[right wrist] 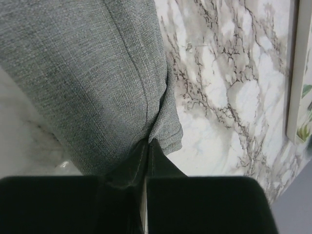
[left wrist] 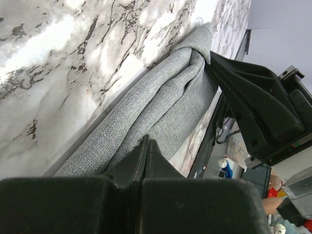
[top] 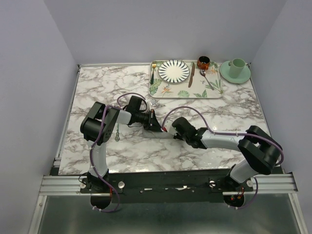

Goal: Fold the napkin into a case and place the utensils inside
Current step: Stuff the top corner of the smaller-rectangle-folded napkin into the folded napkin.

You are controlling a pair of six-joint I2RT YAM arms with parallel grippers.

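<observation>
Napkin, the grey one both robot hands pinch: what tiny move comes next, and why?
The left end effector and right end effector are shut near the middle and on one end, respectively, of the soft grey cloth napkin, bunched and creased between them, not yet neatly folded. So probably let go with the right and move it away, while the left keeps the napkin in place on the white marble table.

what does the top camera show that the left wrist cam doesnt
Only the top view: the leaf-patterned tray at the far edge with the striped plate on it, the green cup beside it, and a slim utensil lying by the left arm.
Only the left wrist view: the grey napkin close up, bunched lengthwise, with the left gripper shut near the middle and the right gripper pinching one end.
Both: the marble table and the two grippers meeting over it.
</observation>
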